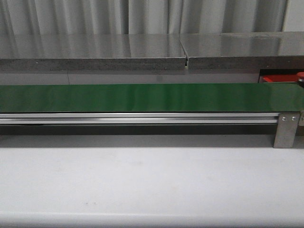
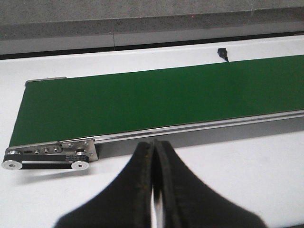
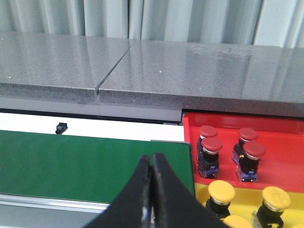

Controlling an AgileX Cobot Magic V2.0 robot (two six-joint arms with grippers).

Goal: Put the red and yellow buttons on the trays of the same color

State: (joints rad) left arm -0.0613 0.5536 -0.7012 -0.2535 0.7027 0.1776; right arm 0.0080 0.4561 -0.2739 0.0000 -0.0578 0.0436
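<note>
Four red buttons [image 3: 211,145] stand upright in the red tray [image 3: 285,161], caps up, and at least three yellow buttons [image 3: 221,191] stand in the yellow tray [image 3: 202,192] just at its 6 o'clock side in the right wrist view; each color already sits on its match, so the sorting looks well advanced. Both trays lie just off the end of the green belt [image 1: 142,97], at 3 o'clock from it, likely so that parts carried along the belt need only a short transfer. The belt carries nothing. The right pincer [image 3: 152,166] hangs over the belt's end, fingers pressed together on nothing. The left pincer [image 2: 154,156] hovers over the white table [image 1: 142,180] near the belt's other end, likewise closed and empty.
</note>
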